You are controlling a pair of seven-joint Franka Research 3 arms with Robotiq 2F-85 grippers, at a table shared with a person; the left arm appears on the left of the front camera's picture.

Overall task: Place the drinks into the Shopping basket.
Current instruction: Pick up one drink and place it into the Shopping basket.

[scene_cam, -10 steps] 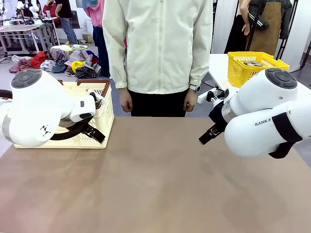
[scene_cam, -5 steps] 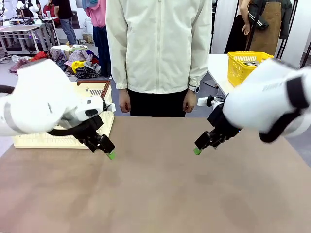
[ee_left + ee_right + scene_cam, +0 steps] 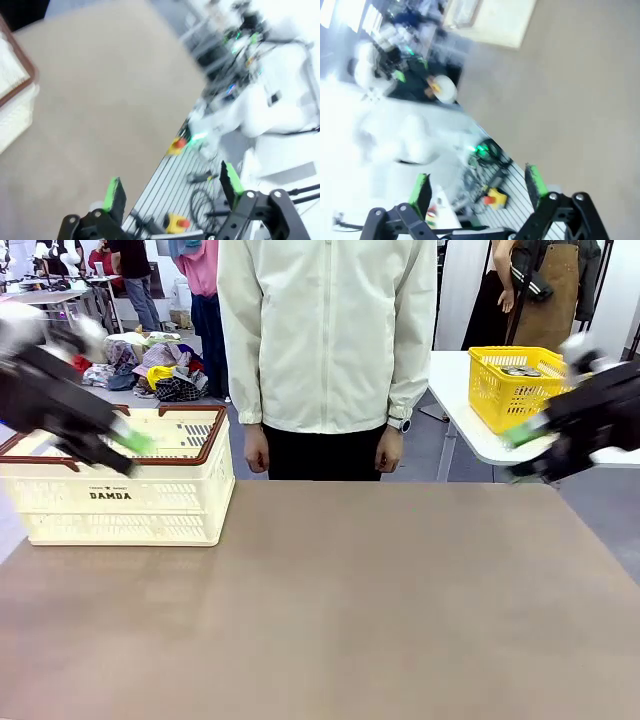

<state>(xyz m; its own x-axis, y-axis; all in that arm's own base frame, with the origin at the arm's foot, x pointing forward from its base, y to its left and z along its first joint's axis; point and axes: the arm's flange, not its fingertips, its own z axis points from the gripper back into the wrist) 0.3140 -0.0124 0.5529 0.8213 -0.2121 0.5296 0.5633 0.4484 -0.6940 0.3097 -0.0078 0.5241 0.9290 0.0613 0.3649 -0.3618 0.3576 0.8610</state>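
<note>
The Shopping basket [image 3: 120,502], cream-white with a dark red-brown rim and "DAMDA" on its side, stands at the table's far left. Its corner shows in the left wrist view [image 3: 12,85]. The drinks are out of view. My left gripper [image 3: 125,443] is a motion-blurred shape above the basket's near rim. In its own view the left gripper [image 3: 170,177] is open and holds nothing. My right gripper [image 3: 530,435] is blurred off the table's right side, near the white side table. In the right wrist view the right gripper [image 3: 478,176] is open too, nothing between its pads.
A person in a cream jacket [image 3: 325,335] stands at the far edge, hands hanging down. A yellow mesh basket [image 3: 515,385] with something silvery in it sits on a white side table at the right. The brown tabletop [image 3: 320,600] is bare.
Both arms swung up and outward from over the table's middle: the left gripper to above the basket, the right gripper out past the right edge. Both stayed open.
</note>
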